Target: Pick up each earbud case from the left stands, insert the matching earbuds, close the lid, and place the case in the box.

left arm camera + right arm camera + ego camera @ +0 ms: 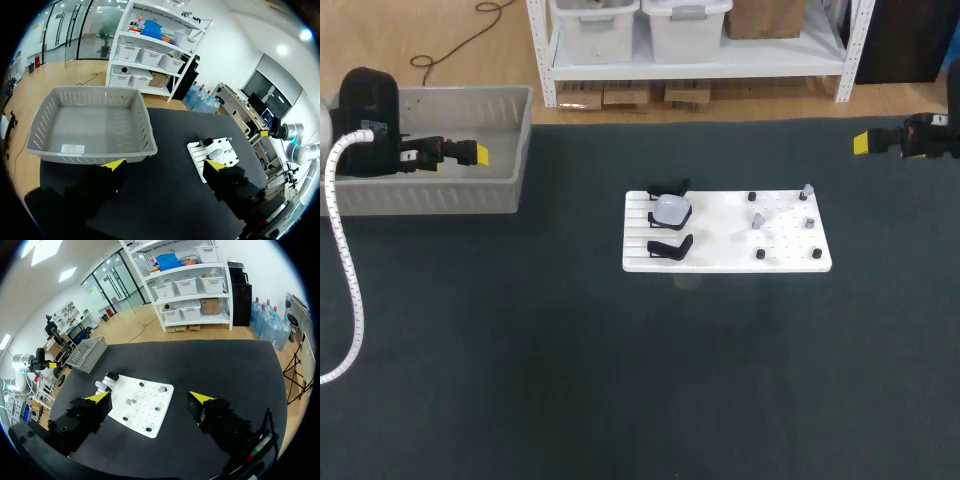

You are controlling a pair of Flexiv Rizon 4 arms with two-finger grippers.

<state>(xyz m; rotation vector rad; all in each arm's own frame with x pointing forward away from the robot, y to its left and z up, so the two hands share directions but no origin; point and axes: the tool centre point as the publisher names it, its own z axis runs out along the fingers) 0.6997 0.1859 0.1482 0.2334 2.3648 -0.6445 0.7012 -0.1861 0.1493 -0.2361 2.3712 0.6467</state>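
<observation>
White board (720, 258) is our landmark. The pale earbud case (671, 209) sits on a black stand at the board's left end, and a second black stand (670, 247) is just beside it on the same end. There are small grey pieces (758, 220) on the board's right half, too small for us to tell apart. The grey box (430, 197) is well left of the board. Our left gripper (164, 165) is over the box with fingers wide, holding nothing. Our right gripper (150, 397) is well right of the board, also wide, holding nothing.
</observation>
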